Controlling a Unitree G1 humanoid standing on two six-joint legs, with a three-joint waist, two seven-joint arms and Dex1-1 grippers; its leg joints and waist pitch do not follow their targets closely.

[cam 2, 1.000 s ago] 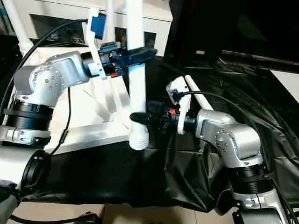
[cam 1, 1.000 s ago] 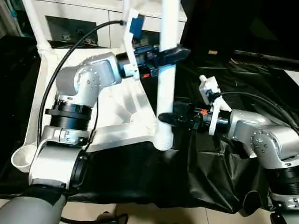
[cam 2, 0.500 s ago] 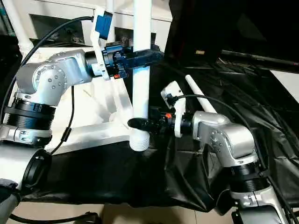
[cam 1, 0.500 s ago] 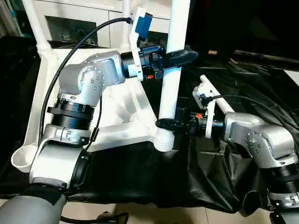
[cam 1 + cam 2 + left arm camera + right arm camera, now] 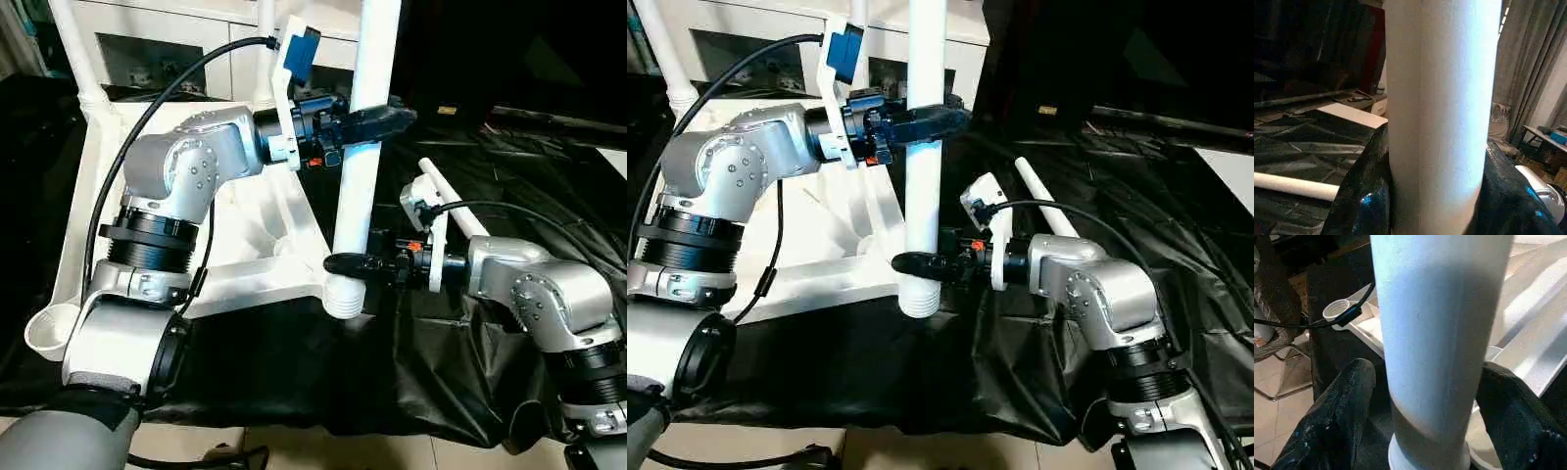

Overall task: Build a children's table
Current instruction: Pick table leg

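Note:
The children's table top [image 5: 253,279] lies ribbed side up on the black cloth. A white leg [image 5: 355,196] stands nearly upright with its foot in the near right corner socket [image 5: 342,297]. My left gripper [image 5: 377,118] is shut on the leg high up, and its fingers [image 5: 1364,196] press both sides. My right gripper [image 5: 345,264] is low on the same leg, just above the socket. Its fingers [image 5: 1337,421] stand open on either side of the tube, with a gap on one side. Two more legs [image 5: 73,49] rise from the far corners.
A loose leg [image 5: 453,204] lies on the black cloth [image 5: 294,372] behind my right wrist. The near left socket [image 5: 44,333] holds nothing. A white cabinet with glass doors [image 5: 147,54] stands behind. The cloth's front edge drops to tiled floor [image 5: 323,452].
The leg's top has swung right with my left gripper, and it now stands straighter in the socket. My right gripper has barely moved, and its fingers still straddle the leg's lower end.

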